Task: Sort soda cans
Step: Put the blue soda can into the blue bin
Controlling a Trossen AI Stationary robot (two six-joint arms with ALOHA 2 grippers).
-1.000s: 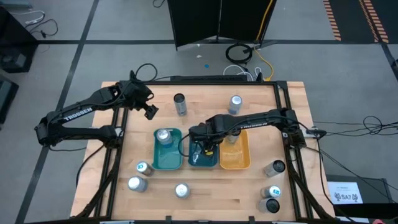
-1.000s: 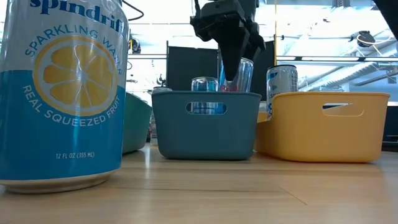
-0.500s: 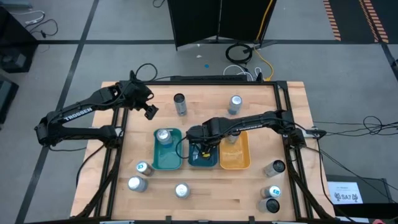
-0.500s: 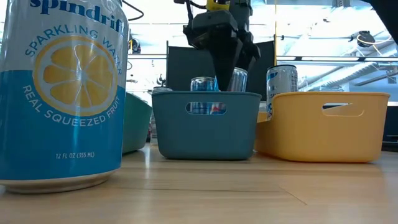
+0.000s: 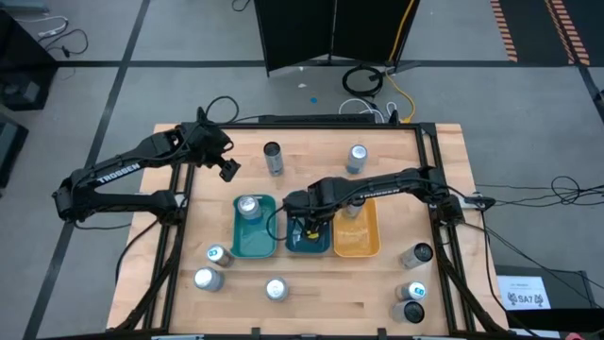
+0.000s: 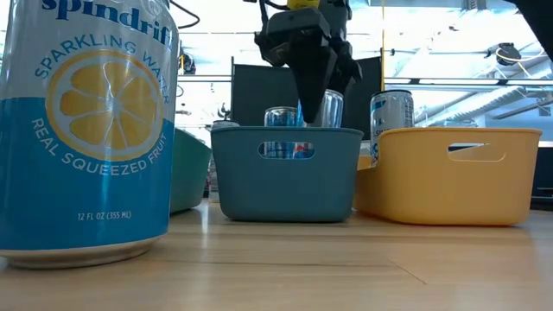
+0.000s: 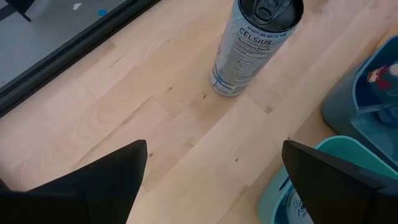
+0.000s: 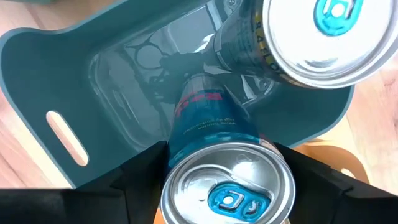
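- The right gripper is just over the blue tray, the middle one of three trays in the centre of the table; a blue-tabbed can stands between its fingers; the fingers are at the can's two sides, but I cannot tell if they grip it or are apart from it.
- A second can with a blue tab stands in the same tray, just beside the first one.
- The teal tray, toward the left edge, holds one can; the orange tray, toward the right edge, holds one can also.
- The left gripper waits above the far left part of the table with its fingers wide open and holding nothing; a dark-topped can stands near it.
- Other cans stand on the bare table: one near the far edge, three near the front-left corner, three near the front-right corner.
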